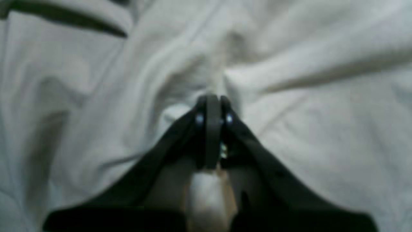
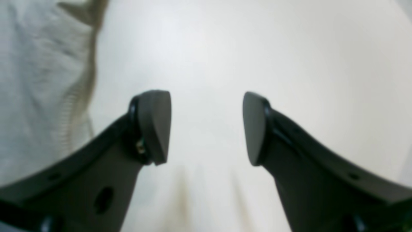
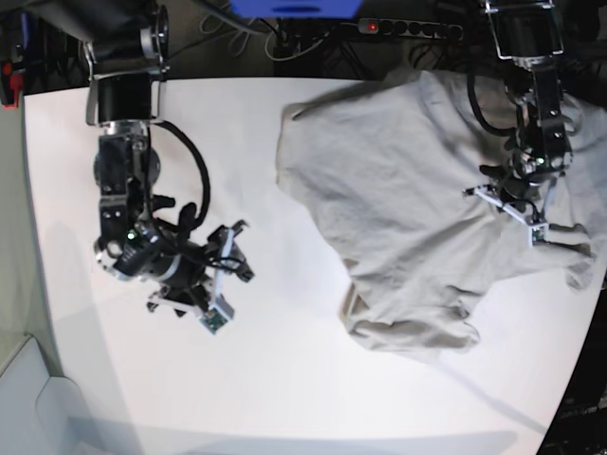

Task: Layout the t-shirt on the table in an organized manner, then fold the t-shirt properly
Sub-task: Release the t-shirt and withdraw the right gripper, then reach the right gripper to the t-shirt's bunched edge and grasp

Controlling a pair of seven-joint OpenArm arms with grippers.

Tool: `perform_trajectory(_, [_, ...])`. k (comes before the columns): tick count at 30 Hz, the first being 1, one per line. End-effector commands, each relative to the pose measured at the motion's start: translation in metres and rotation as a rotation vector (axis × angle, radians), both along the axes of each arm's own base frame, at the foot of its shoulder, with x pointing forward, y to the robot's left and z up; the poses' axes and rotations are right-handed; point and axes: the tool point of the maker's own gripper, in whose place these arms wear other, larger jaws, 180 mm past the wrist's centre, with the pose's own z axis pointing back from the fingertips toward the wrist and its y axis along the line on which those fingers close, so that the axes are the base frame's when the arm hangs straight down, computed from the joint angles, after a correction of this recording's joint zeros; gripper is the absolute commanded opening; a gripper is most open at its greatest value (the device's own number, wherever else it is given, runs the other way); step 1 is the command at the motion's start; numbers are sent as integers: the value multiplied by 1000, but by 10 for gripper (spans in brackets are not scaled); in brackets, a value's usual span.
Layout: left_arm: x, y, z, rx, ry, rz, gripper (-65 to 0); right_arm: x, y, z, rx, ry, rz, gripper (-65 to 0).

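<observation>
The beige t-shirt lies rumpled on the right half of the white table, its lower edge bunched into folds. My left gripper rests on the shirt's right part. In the left wrist view the left gripper is shut, and the cloth puckers in wrinkles that radiate from its tips. My right gripper hovers over bare table well left of the shirt. In the right wrist view the right gripper is open with nothing between its pads, over the table, and the shirt's edge shows at the left.
A power strip and cables lie beyond the table's far edge. The shirt's right sleeve reaches close to the table's right edge. A pale box sits off the table's lower left corner.
</observation>
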Motion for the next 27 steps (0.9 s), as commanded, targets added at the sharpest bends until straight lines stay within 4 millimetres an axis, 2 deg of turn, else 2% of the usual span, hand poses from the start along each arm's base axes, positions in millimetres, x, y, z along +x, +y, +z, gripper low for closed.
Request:
perform_trajectory(1, [7,-4,9,-4,-24,0,-649,9,9,17,37,-51,6,-291])
perform_trajectory(5, [8,-8,10,-15,-34,3,-649,-4,31,6,89,-11,19,-291])
perform_trajectory(8, [7,-8,9,-16,-29,3,-649,-15,44,-14,92,49,50,-290])
perform_trajectory(11, [7,-8,9,-15,-31,3,-649,-26,52,-41,85,132,73,-290])
perform_trajectory(14, [7,-8,10,-15,-32,3,-649,-31,53,-57,85,187,72,-290])
perform_trajectory(17, [7,-8,10,-15,-32,3,-649,-33,66,-56,108,198,81,-290])
perform_trajectory(21, [7,-8,10,-15,-32,3,-649,-35,73,-56,118,204,89,-290])
perform_trajectory(27, [7,-8,9,-14,-30,3,-649,-61,116,-62,65,217,255,-290])
